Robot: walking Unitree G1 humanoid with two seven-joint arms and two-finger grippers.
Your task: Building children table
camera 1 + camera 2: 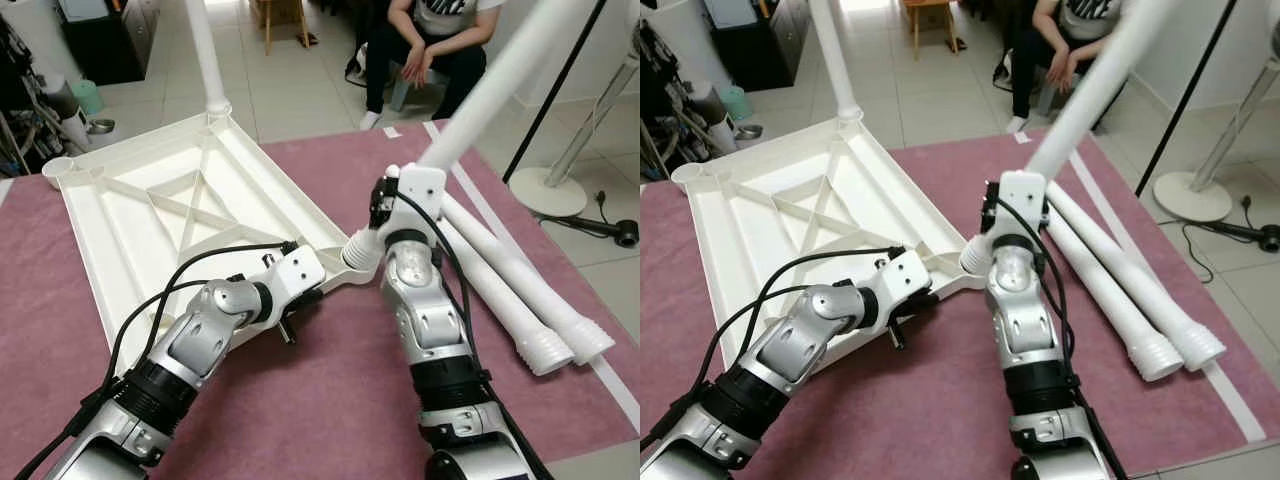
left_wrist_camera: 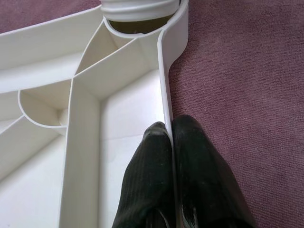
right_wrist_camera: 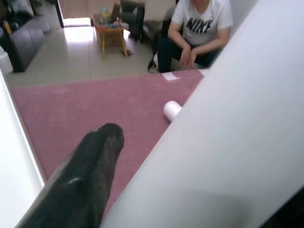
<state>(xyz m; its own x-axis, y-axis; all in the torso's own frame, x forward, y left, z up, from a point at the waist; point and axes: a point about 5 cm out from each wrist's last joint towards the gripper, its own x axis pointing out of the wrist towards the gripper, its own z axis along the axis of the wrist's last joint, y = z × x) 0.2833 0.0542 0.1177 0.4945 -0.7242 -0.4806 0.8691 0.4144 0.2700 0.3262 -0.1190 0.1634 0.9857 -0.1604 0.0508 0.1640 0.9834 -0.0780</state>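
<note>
Two arms at work on a white tabletop [image 1: 150, 215] lying upside down on a purple rug [image 1: 330, 400], ribs up. One leg [image 1: 205, 50] already stands in the far corner socket. Far-left corner socket [image 1: 57, 168] is bare.

Left gripper [image 2: 168, 142] sits at the near-right edge of the tabletop, fingers [image 2: 147, 161] clenched on the thin rim wall, one finger inside, one outside. It pins the tabletop down, just beside the near-right corner socket [image 2: 137, 19].

Right gripper [image 1: 385, 205] is at that same corner, grasping a second leg [image 1: 500, 80] low down near its threaded end [image 1: 358, 250]. In the right wrist view one black finger [image 3: 80, 180] lies along the leg; the other finger is hidden behind it. Leg's long axis runs from the socket up and away to the robot's right, clearly tilted, not upright. Threaded end is at the socket mouth; can't tell how deep it's seated.

Key relation: socket axis is vertical, leg leans right. My guess, the right arm must swing the leg upright over the socket before screwing in, or threads may cross. Right arm is the working one; left only braces.

Two spare legs [image 1: 520, 300] lie on the rug right of the right arm, side by side, threaded ends toward the robot. A person [image 1: 430, 40] sits beyond the rug, a fan base [image 1: 547, 190] far right.
</note>
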